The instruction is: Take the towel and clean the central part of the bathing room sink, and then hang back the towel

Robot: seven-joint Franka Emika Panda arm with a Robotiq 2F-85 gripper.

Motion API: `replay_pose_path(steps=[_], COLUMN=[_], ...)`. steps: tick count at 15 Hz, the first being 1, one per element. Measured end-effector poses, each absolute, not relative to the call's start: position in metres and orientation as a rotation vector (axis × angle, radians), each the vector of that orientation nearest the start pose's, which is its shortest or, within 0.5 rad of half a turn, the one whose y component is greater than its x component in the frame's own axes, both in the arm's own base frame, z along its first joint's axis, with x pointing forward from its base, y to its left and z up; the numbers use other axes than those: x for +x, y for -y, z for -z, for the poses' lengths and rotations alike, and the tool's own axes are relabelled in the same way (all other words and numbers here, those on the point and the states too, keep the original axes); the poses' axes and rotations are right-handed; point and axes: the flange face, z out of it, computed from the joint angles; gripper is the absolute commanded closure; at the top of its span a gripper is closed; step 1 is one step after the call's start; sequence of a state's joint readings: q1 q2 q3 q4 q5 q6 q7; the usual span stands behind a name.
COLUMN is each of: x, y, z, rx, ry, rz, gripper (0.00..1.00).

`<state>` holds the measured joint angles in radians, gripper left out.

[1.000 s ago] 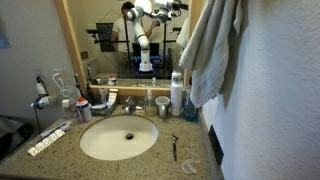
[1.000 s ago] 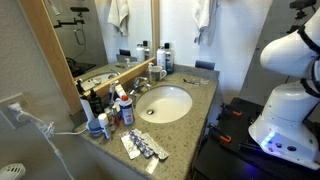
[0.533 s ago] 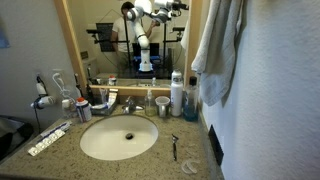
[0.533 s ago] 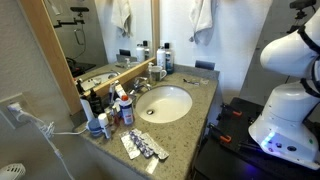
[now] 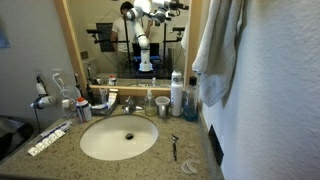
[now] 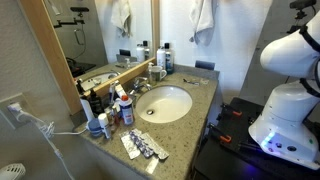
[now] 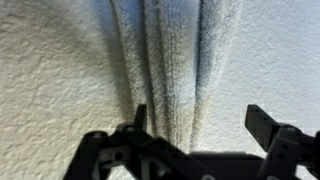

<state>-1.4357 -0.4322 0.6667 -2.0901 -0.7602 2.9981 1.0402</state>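
The towel is a pale grey-white terry cloth that hangs in straight folds against the textured wall, above the right end of the counter. It also shows in an exterior view as the towel beside the mirror. In the wrist view the towel fills the upper middle. My gripper is open just in front of its lower folds, with a dark finger on each side and nothing held between them. The oval off-white sink lies in the speckled granite counter, and the same sink appears in both exterior views.
Bottles and toiletries crowd the counter's back left by the faucet. A tall bottle and a cup stand left of the towel. A razor and blister packs lie near the front. The robot base stands beside the counter.
The towel was pulled out sideways a second ago and now hangs straight down. My gripper has opened and let it go.
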Motion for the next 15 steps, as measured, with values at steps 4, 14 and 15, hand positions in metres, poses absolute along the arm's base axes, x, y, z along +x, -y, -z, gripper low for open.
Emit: replay_pose_path(steps=[4, 14, 15], x=[0.442, 0.444, 0.443], y=[0.234, 0.117, 0.103], z=[-0.677, -0.619, -0.610], rx=[1.875, 2.162, 2.215], ry=[0.914, 0.549, 0.509], rz=[-1.393, -1.318, -1.316], gripper=[0.00, 0.00, 0.00])
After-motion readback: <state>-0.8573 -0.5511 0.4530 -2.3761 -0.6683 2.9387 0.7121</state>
